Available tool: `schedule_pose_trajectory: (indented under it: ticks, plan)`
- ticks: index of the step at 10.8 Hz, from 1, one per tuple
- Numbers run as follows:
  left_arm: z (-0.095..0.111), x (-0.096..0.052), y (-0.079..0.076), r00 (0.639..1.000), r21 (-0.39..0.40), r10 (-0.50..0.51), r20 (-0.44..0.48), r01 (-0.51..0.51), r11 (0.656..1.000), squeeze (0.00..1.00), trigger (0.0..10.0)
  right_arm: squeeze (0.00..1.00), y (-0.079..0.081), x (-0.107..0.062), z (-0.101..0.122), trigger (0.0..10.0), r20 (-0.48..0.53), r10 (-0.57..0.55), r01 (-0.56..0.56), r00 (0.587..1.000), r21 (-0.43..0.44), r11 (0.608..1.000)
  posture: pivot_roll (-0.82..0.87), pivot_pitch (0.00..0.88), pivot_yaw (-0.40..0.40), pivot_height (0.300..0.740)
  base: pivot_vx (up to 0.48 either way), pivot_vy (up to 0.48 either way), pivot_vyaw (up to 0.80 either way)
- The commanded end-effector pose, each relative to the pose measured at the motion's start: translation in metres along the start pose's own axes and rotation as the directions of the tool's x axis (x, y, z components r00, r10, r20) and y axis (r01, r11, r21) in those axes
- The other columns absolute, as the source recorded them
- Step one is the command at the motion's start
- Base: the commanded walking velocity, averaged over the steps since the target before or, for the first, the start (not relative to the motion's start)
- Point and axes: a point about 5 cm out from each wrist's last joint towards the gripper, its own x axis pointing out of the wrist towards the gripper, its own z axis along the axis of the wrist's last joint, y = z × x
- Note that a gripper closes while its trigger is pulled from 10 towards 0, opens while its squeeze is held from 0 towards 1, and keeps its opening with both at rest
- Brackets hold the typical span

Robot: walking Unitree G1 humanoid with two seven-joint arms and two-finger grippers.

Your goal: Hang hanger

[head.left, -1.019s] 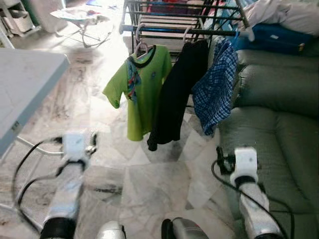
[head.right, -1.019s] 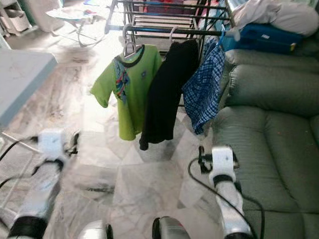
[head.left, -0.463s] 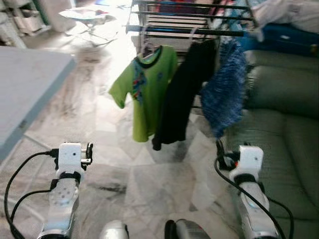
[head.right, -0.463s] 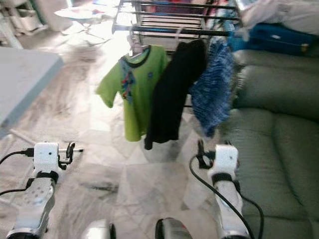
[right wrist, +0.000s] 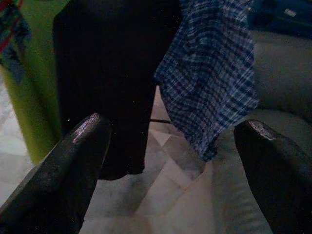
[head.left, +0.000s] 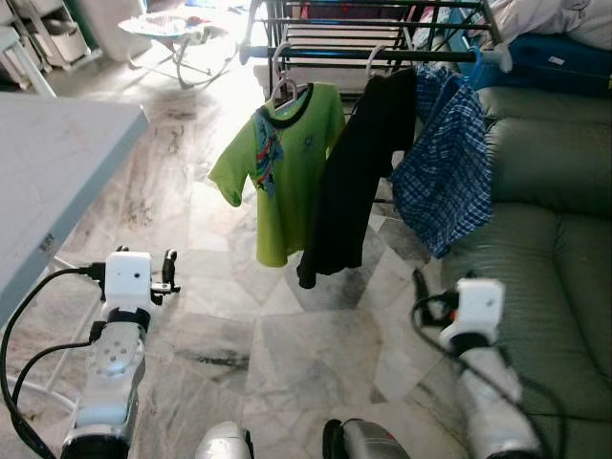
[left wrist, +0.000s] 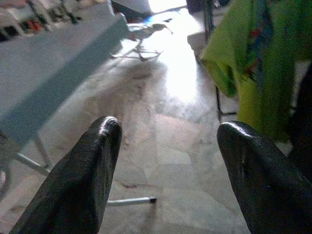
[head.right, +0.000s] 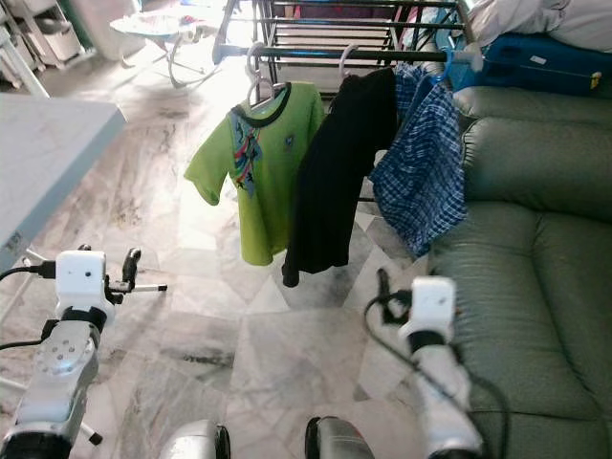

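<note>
Black jaws wide apart, empty.

Open marble floor point(head.left: 287, 354) is lying ahead. Green shirt point(head.left: 287, 163), black garment point(head.left: 359, 172) and plaid shirt point(head.left: 445, 177) are hanging across the far rack point(head.left: 363, 38). Surface point(head.left: 48, 172) is blocking left, sofa point(head.left: 545, 239) right.

The two head views looked forward and down from above both arms, over the marble floor point(head.left: 287, 354) toward the drying rack point(head.left: 363, 38); they shared nearly the whole scene. The left wrist camera looked low along its spread fingers point(left wrist: 78, 185) toward the green shirt point(left wrist: 258, 63). The right wrist camera faced the black garment point(right wrist: 107, 73) and checked shirt point(right wrist: 214, 73), closer in.
</note>
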Motion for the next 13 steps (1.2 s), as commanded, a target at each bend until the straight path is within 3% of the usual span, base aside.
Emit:
schedule_pose_trajectory:
  ticks: [1,3,4,6,7,10,11,13]
  plan:
    - [-0.005,-0.006,0.002,0.999,0.009,-0.016,-0.028,0.017,1.0,0.0,10.0,0.0,-0.001,0.0,-0.002,10.0,-0.015,-0.003,0.003,1.0,0.021,1.0,0.02,0.146,0.012,0.74,0.0,0.48,0.0]
    - [-0.011,-0.014,-0.002,0.998,-0.014,-0.034,-0.054,0.034,0.999,0.0,10.0,0.0,-0.002,-0.002,-0.003,10.0,-0.024,-0.014,0.015,1.0,0.044,0.999,0.02,0.161,0.011,0.74,0.0,0.48,0.0]
    - [-0.009,-0.016,-0.009,0.992,-0.018,-0.117,-0.044,0.116,0.993,0.0,10.0,0.0,0.002,-0.007,-0.012,10.0,-0.057,-0.008,0.01,0.998,0.04,0.999,0.03,0.154,0.008,0.74,0.0,0.48,0.0]
    - [-0.002,-0.011,-0.006,0.992,-0.015,-0.125,-0.011,0.125,0.992,0.0,10.0,0.0,0.01,-0.008,-0.01,10.0,-0.047,0.016,-0.015,0.999,0.029,0.999,0.02,0.165,0.008,0.74,0.0,0.48,0.0]
    - [0.005,-0.008,-0.007,0.99,0.012,-0.132,0.049,0.132,0.991,0.0,10.0,0.0,0.007,-0.007,-0.008,10.0,-0.043,0.001,0.001,0.999,0.033,0.999,0.02,0.165,0.008,0.74,0.0,0.461,0.0]
    - [0.043,0.007,-0.012,0.974,0.029,-0.125,0.189,0.122,0.992,0.0,10.0,0.0,0.003,-0.005,-0.005,10.0,-0.036,-0.001,0.002,0.999,0.009,1.0,0.02,0.169,-0.027,0.74,0.0,0.0,0.0]
    - [0.046,0.009,-0.014,0.974,-0.031,-0.111,0.198,0.12,0.992,0.0,10.0,0.0,0.004,-0.005,-0.003,10.0,-0.035,0.002,-0.002,0.999,0.008,1.0,0.02,0.173,-0.041,0.74,0.0,0.0,0.0]
    - [0.042,0.008,-0.012,0.973,-0.068,-0.126,0.194,0.142,0.988,0.0,10.0,0.0,0.012,-0.004,0.001,10.0,-0.019,0.034,-0.034,0.999,0.004,0.999,0.02,0.177,-0.042,0.74,0.0,0.0,0.0]
